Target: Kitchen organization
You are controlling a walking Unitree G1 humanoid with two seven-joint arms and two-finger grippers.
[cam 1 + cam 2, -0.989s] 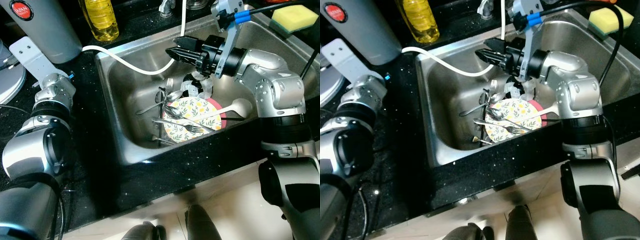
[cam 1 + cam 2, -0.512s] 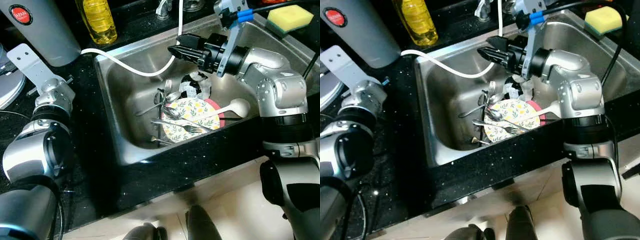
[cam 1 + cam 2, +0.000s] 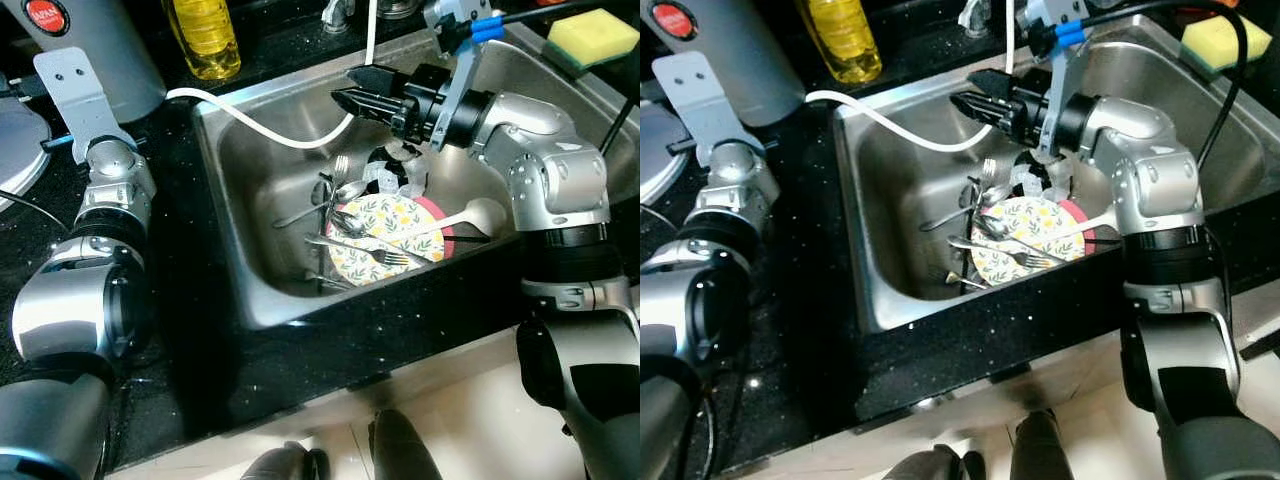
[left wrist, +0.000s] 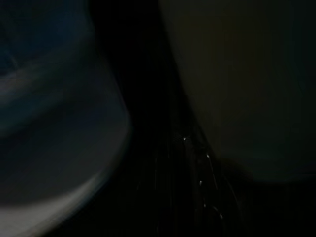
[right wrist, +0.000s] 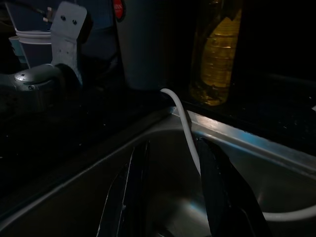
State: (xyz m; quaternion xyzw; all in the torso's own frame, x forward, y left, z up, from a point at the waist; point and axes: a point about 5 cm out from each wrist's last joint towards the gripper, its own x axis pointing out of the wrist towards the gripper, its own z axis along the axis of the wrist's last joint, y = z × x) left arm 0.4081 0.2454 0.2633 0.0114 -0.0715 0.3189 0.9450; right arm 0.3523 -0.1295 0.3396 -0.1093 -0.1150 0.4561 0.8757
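The right pincer [image 3: 345, 97] hangs over the steel sink [image 3: 250, 190] near its back rim, fingers [image 5: 129, 192] parted with nothing between them; a white hose [image 3: 255, 125] droops just beside them. Below, a floral plate [image 3: 385, 240] lies on the basin floor under scattered forks [image 3: 370, 255] and a white ladle [image 3: 470, 213]. The left edge of the basin is bare steel. Over the black worktop [image 3: 180, 250], the left arm [image 3: 105, 190] moves; its pincer's opening I cannot tell.
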